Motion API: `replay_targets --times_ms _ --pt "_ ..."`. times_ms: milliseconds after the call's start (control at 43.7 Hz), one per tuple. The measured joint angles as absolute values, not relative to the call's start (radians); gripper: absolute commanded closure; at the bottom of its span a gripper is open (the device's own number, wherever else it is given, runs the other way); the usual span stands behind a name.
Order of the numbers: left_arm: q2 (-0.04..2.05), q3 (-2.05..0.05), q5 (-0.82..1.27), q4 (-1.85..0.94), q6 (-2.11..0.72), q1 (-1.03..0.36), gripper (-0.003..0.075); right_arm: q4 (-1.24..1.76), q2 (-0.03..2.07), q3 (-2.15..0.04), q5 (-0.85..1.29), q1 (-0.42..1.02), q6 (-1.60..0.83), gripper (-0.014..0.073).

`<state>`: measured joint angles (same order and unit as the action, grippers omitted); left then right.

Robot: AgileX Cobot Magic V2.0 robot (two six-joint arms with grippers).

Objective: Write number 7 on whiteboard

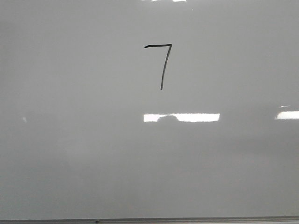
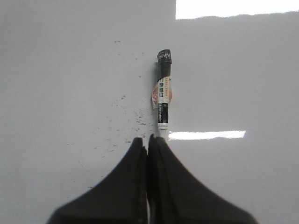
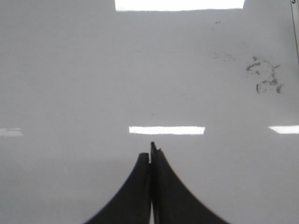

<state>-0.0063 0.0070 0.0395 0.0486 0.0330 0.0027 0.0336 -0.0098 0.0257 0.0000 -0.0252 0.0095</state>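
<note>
Number 7 [image 1: 161,65] complete on whiteboard [image 1: 70,163]; writing step judged done. Left gripper [image 2: 149,140] jaws pinching marker [image 2: 163,93]; right gripper [image 3: 150,151] jaws pressed together, empty. Next: set marker down.

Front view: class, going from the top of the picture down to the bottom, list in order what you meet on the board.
The number 7 → the long bright light reflection → the whiteboard's grey metal bottom edge.

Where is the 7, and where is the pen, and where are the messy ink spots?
number 7 [image 1: 162,70]: front view, on its long downstroke.
marker [image 2: 163,95]: left wrist view, on its labelled barrel.
ink smudges [image 3: 264,74]: right wrist view, on the dark cluster.
</note>
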Motion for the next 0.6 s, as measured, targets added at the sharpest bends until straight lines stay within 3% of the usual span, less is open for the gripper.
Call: replay_targets --times_ms 595 --pt "-0.006 0.007 0.040 0.049 0.033 0.003 0.0741 0.037 -0.010 0.026 -0.041 -0.003 0.009 0.0661"
